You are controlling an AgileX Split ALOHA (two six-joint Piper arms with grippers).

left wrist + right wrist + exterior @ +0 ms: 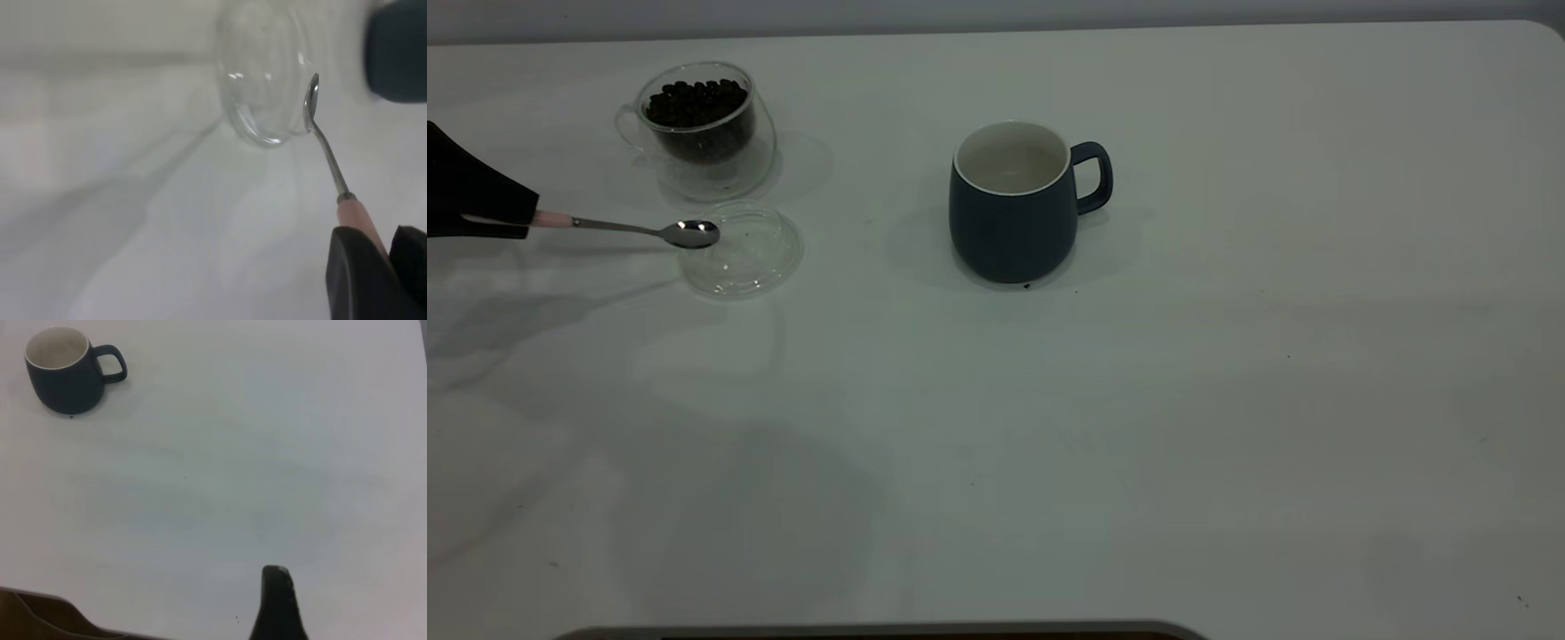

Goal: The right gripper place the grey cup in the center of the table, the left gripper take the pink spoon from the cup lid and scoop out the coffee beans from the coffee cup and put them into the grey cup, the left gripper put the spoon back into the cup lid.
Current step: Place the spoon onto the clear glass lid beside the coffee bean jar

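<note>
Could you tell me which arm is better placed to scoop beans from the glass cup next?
Left. The left gripper already holds the spoon by its pink handle, its bowl over the lid's edge, beside the glass cup of beans. The right gripper is far from the mug, holding nothing.

Bare table (pixel 1227 400) separates coffee cup (pixel 698 124) from grey cup (pixel 1014 209).
</note>
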